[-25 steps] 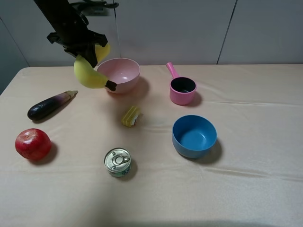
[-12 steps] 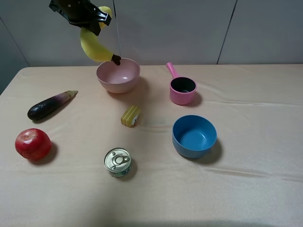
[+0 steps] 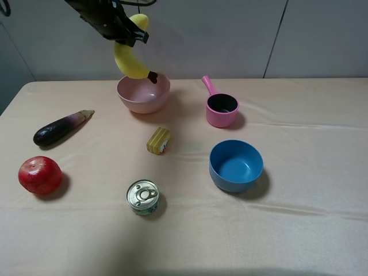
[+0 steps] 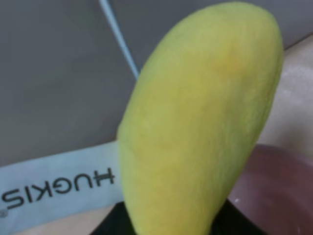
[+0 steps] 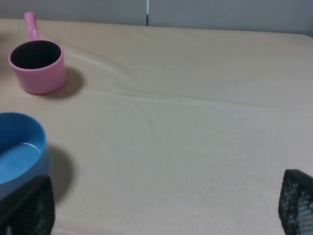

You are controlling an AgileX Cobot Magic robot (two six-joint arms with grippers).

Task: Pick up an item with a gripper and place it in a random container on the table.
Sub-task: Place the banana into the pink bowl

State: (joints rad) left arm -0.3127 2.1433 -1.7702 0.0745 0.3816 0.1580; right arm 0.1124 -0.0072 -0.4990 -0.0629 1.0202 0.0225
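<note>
My left gripper [image 3: 127, 33] is shut on the yellow plush banana [image 3: 130, 56] and holds it in the air over the back rim of the pale pink bowl [image 3: 144, 98], its dark stem tip pointing down over the bowl. In the left wrist view the banana [image 4: 195, 127] fills the frame, with its white tag [image 4: 58, 191] and part of the pink bowl [image 4: 279, 191] behind it. My right gripper [image 5: 161, 205] is wide open over bare cloth; only its fingertips [image 5: 29, 205] show at the frame's corners. It is outside the exterior high view.
On the beige cloth table [image 3: 299, 230] lie an eggplant [image 3: 60, 127], a red apple [image 3: 39, 175], a tin can [image 3: 142, 196], a small yellow block [image 3: 158, 141], a blue bowl [image 3: 236, 165] and a hot-pink handled pot [image 3: 221, 107]. Blue bowl [image 5: 19, 152] and pot [image 5: 38, 66] also show in the right wrist view.
My left gripper has lifted the banana and carried it to the right, from beside the pink bowl's left rim to above the bowl. The small yellow block shifted slightly after the first frame.
</note>
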